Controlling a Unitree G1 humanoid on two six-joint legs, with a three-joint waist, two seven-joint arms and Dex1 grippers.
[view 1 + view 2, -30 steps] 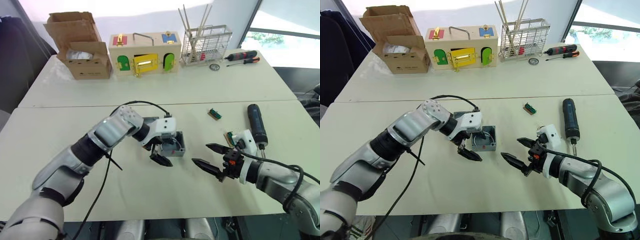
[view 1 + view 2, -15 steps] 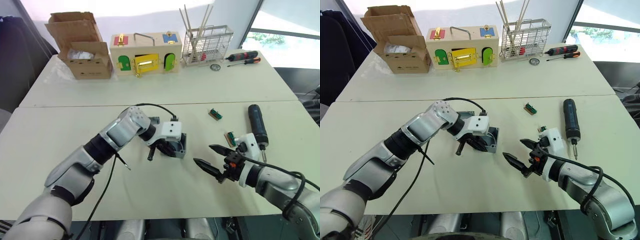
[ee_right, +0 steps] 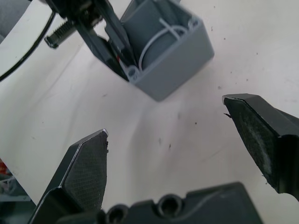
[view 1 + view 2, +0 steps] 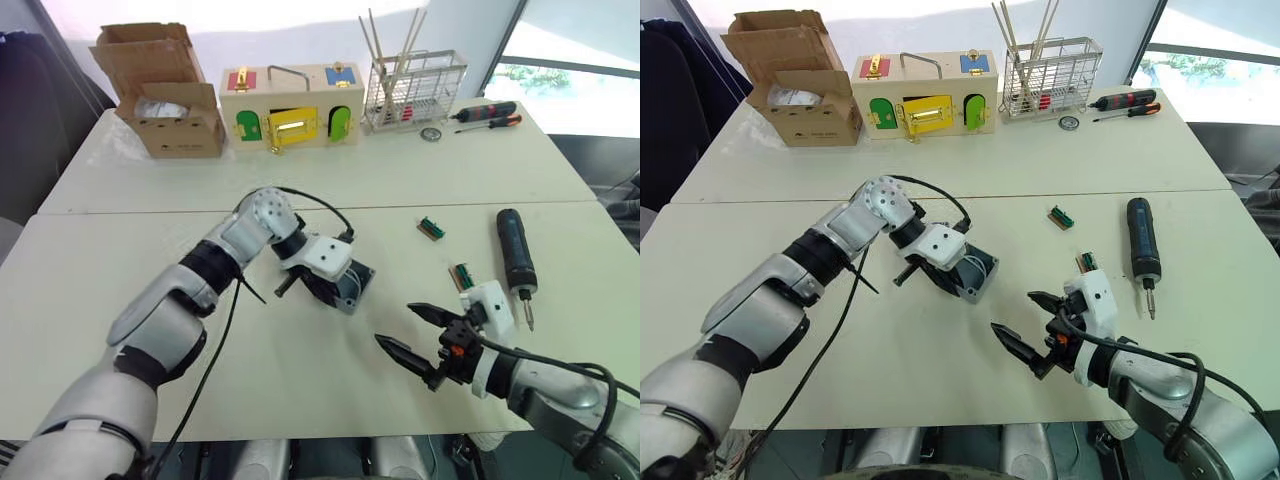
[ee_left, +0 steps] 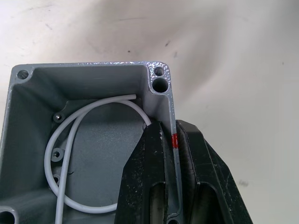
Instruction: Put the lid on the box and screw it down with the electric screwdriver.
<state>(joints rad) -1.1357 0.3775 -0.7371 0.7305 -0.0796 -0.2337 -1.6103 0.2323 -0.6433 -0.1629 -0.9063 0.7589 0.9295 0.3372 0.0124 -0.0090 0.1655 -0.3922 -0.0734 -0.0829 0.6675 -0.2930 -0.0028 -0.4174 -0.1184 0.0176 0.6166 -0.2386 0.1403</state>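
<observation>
At mid-table, my left gripper (image 5: 170,154) pinches one wall of the box (image 4: 973,276), sitting flat at an angle; a looped white wire (image 5: 70,154) lies inside. My right gripper (image 4: 1025,325) hovers nearby, fingers spread and holding nothing. The electric screwdriver (image 4: 1140,243) lies to its right. Far back sit one cardboard carton (image 4: 800,95), one wooden latch box (image 4: 925,95), one wire basket (image 4: 1050,80) and two hand screwdrivers (image 4: 1125,103).

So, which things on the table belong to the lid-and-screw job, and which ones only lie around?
For the job:
- box, pinched by the left gripper
- electric screwdriver

Lying about:
- cardboard carton
- wooden latch box
- wire basket
- hand screwdrivers
</observation>
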